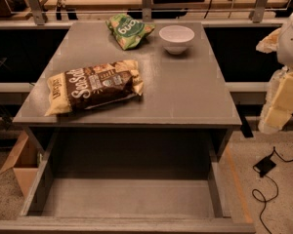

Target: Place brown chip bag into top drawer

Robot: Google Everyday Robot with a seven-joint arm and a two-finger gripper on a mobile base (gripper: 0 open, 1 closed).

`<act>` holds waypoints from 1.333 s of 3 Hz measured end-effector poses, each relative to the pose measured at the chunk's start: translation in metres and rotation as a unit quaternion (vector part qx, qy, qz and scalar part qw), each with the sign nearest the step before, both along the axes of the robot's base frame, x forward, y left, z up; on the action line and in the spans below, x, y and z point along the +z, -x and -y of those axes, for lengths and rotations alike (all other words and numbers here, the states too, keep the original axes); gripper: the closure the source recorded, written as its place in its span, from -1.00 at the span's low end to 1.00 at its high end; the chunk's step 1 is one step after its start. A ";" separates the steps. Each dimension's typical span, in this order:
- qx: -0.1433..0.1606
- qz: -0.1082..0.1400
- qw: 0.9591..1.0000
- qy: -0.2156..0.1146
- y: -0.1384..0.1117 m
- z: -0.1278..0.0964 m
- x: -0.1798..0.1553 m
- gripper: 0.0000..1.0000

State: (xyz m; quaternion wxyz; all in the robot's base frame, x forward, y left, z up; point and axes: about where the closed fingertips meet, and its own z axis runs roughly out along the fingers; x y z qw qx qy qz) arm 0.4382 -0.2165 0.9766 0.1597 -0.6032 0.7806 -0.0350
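Note:
The brown chip bag (93, 86) lies flat on the grey table (185, 91), near its front left corner, with the white "Sea Salt" lettering facing up. The top drawer (127, 199) is pulled out below the table's front edge, and its flat grey bottom holds nothing. My gripper (279, 107) hangs at the far right of the view, off the table's right side and well away from the bag. It holds nothing that I can see.
A smaller green chip bag (128, 30) and a white bowl (176, 38) sit at the back of the table. A cardboard box (20, 165) stands on the floor to the left of the drawer. Black cables (264, 179) lie on the floor at the right.

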 end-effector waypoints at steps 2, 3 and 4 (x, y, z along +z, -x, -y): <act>0.035 0.008 0.999 -0.032 -0.025 -0.042 -0.003 -1.00; 0.103 0.030 0.993 -0.040 -0.047 -0.101 -0.001 -1.00; 0.147 0.061 0.987 -0.035 -0.064 -0.159 -0.003 -1.00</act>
